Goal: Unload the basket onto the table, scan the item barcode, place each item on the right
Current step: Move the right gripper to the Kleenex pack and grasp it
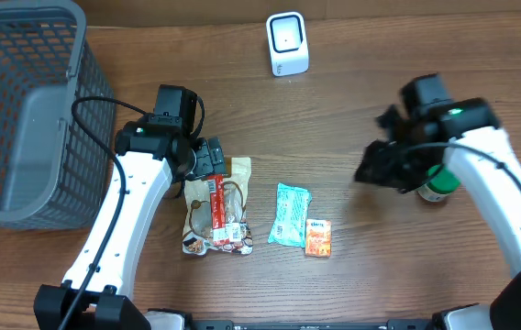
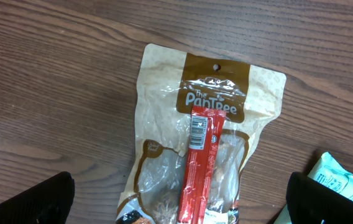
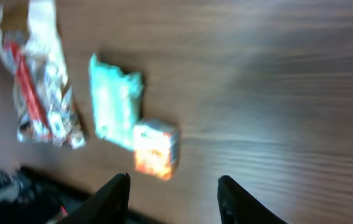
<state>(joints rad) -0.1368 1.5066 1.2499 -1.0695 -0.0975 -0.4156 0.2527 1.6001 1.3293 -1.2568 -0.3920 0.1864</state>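
Note:
A tan snack bag (image 1: 233, 179) (image 2: 158, 93) lies on the wooden table with a red stick pack (image 1: 216, 203) (image 2: 198, 162) on top, its barcode (image 2: 197, 130) facing up. My left gripper (image 1: 207, 165) (image 2: 179, 208) hovers over them, open wide, one fingertip on each side of the bag. A teal packet (image 1: 290, 214) (image 3: 114, 99) and a small orange box (image 1: 317, 236) (image 3: 155, 148) lie to the right. My right gripper (image 1: 384, 165) (image 3: 173, 196) is open and holds nothing, above bare table right of the box. The white scanner (image 1: 287, 43) stands at the back.
A grey mesh basket (image 1: 91, 110) fills the far left. A green and white bottle (image 1: 437, 183) stands by my right arm, partly hidden by it. The right wrist view is blurred.

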